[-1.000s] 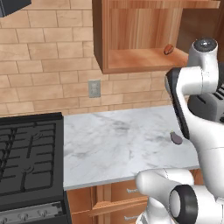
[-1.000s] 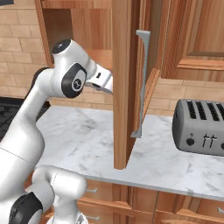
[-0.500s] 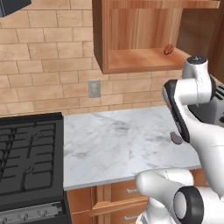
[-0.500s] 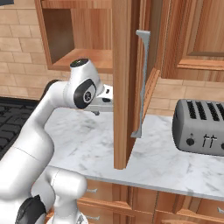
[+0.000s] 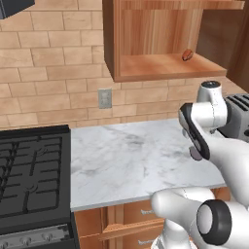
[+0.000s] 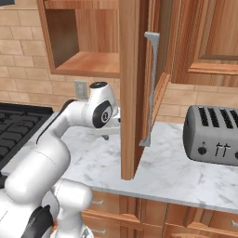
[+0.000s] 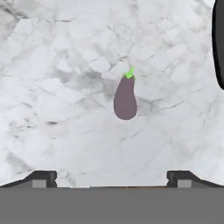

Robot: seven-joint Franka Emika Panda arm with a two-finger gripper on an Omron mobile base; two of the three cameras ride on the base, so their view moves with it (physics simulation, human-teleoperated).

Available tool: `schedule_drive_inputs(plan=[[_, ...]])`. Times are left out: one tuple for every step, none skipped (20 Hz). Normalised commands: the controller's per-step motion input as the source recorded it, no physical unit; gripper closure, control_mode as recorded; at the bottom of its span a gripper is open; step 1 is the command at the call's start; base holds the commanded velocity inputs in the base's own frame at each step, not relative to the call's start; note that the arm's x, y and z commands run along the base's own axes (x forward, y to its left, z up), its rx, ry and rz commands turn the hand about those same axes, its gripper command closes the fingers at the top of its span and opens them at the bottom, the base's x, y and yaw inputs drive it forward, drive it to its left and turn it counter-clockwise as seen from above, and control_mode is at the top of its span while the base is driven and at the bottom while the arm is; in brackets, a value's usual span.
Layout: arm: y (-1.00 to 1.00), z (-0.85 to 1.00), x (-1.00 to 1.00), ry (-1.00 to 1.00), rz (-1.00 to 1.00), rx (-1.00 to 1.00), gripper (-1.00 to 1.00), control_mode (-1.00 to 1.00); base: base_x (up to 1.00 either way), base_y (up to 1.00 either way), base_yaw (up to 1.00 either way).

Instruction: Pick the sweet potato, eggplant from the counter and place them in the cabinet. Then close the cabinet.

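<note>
A rendered home kitchen is shown — a marble counter (image 5: 131, 160) is set against a brick wall (image 5: 53, 73), with a black stove (image 5: 31, 180) beside it, a wooden cabinet (image 5: 160, 68) above and a toaster (image 6: 211, 137) on it.

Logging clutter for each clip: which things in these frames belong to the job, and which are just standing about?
Job:
- small orange-brown sweet potato, on the cabinet shelf
- dark purple eggplant with green stem, lying on the counter
- white marble counter
- reddish-brown wooden wall cabinet, door open
- gripper, open above the eggplant

Standing about:
- grey metal toaster
- black stove top
- wall outlet
</note>
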Motion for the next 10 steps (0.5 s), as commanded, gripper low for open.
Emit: schedule_drive_inputs(plan=[[-0.24, -0.79, 0.20, 0.00, 0.19, 0.00, -1.00, -1.00, 0.00, 0.00, 0.00], [-0.29, -0.74, 0.23, 0.00, 0.19, 0.00, -1.00, -1.00, 0.00, 0.00, 0.00], [-0.32, -0.69, 0.19, 0.00, 0.18, 0.00, -1.00, -1.00, 0.00, 0.00, 0.00], [-0.34, -0.67, 0.19, 0.00, 0.18, 0.00, -1.00, -1.00, 0.00, 0.00, 0.00], [-0.38, -0.63, 0.21, 0.00, 0.19, 0.00, -1.00, -1.00, 0.00, 0.00, 0.00], [-0.41, -0.60, 0.19, 0.00, 0.19, 0.00, -1.00, -1.00, 0.00, 0.00, 0.00], [-0.39, -0.60, 0.30, 0.00, 0.19, 0.00, -1.00, -1.00, 0.00, 0.00, 0.00], [-0.36, -0.58, 0.33, 0.00, 0.17, 0.00, -1.00, -1.00, 0.00, 0.00, 0.00], [-0.39, -0.54, 0.29, 0.02, 0.17, 0.00, -1.00, -1.00, 0.00, 0.00, 0.00], [-0.35, -0.55, 0.29, 0.02, 0.16, 0.00, -1.00, -1.00, 0.00, 0.00, 0.00]])
